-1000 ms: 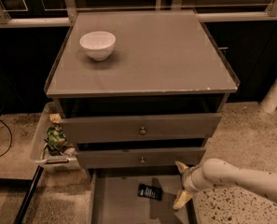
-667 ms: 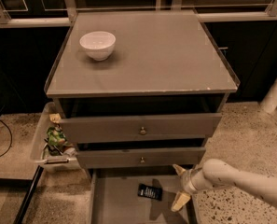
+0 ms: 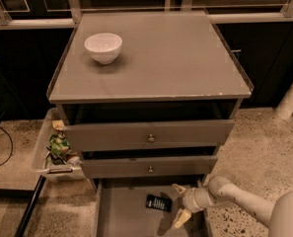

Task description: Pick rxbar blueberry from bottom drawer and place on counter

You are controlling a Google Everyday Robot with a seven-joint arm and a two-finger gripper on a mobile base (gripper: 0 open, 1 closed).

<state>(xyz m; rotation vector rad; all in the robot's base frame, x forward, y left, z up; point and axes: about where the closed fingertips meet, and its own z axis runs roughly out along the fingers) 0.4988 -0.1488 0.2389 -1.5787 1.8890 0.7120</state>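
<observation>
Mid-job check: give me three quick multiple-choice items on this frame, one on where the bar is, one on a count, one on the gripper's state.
1. Where does the rxbar blueberry lie?
A) on the speckled floor
B) in the bottom drawer
C) between the gripper's fingers

2. How many brass knobs show on the upper drawers?
A) two
B) four
C) none

3. How does the gripper stand?
A) shut on the bar
B) open, to the right of the bar
C) out of view

Answers:
1 B: the dark wrapper rests on the pulled-out drawer's grey floor.
2 A: one knob sits at the middle of each upper drawer front.
3 B: its two pale fingers are spread apart over the drawer's right side, with the bar to their left.
</observation>
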